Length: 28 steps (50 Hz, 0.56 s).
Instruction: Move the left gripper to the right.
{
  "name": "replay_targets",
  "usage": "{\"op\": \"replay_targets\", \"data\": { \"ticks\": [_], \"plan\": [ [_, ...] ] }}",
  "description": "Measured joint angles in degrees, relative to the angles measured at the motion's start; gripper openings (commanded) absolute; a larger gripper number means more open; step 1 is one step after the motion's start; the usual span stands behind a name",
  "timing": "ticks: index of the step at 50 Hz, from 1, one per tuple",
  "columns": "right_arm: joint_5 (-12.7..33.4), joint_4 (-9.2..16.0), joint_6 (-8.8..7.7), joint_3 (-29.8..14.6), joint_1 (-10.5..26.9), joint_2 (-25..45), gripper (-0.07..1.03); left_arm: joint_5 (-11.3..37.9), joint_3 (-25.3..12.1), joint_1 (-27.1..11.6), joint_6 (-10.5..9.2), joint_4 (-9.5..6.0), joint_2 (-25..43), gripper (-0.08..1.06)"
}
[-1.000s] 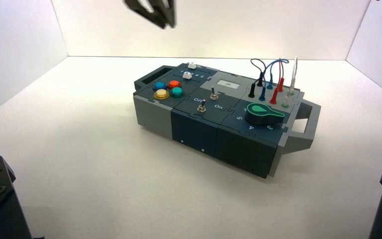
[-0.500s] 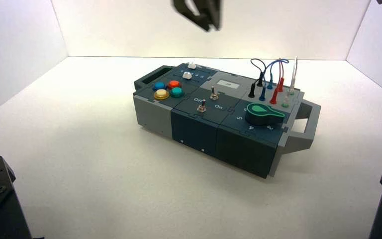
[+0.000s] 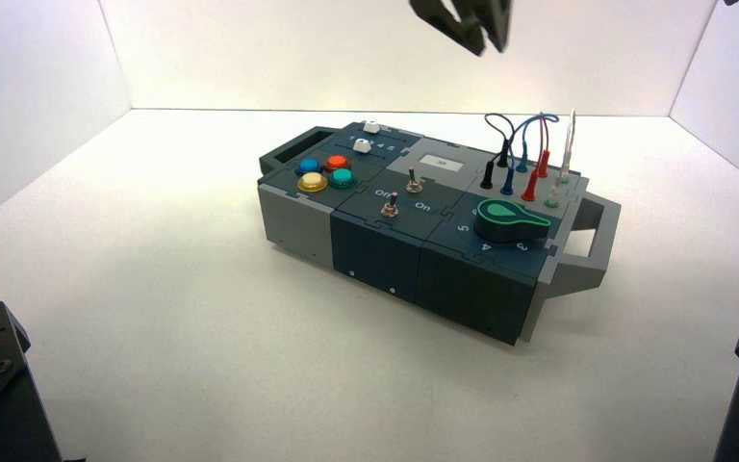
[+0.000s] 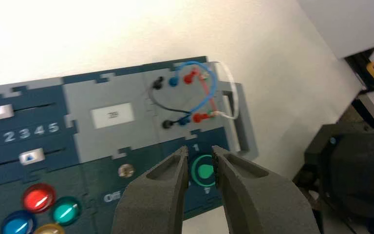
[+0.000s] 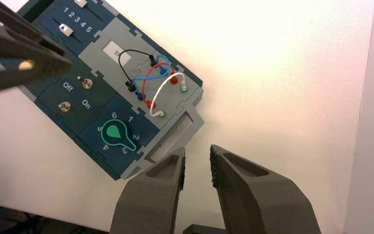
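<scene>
Left gripper (image 3: 469,21), a dark grey-black metal claw with two angular pointed fingers: located at the top edge of the high view, right of centre, held high above the blue-and-grey control box (image 3: 423,226) and touching nothing. Fingers are parted by a narrow gap and hold nothing; in the left wrist view (image 4: 198,168) the green rotary knob (image 4: 204,170) is framed between the tips. Long axis is directed downward at the box; open space lies to the frame's right, the way the move is judged to go, with the right gripper (image 5: 197,165), likewise slightly parted and empty, seen best in its own wrist view.

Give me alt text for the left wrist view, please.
The left gripper, fingers slightly apart and holding nothing, hovers above the box over its green knob. Beyond lie looped wires, two sliders and coloured buttons.
</scene>
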Motion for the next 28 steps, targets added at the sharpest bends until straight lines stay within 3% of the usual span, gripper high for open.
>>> {"op": "replay_targets", "data": {
  "ticks": [28],
  "plan": [
    [-0.35, -0.35, 0.0, 0.53, -0.09, -0.09, 0.3, -0.18, -2.46, -1.58, 0.0, -0.18, 2.02, 0.29]
  ]
}}
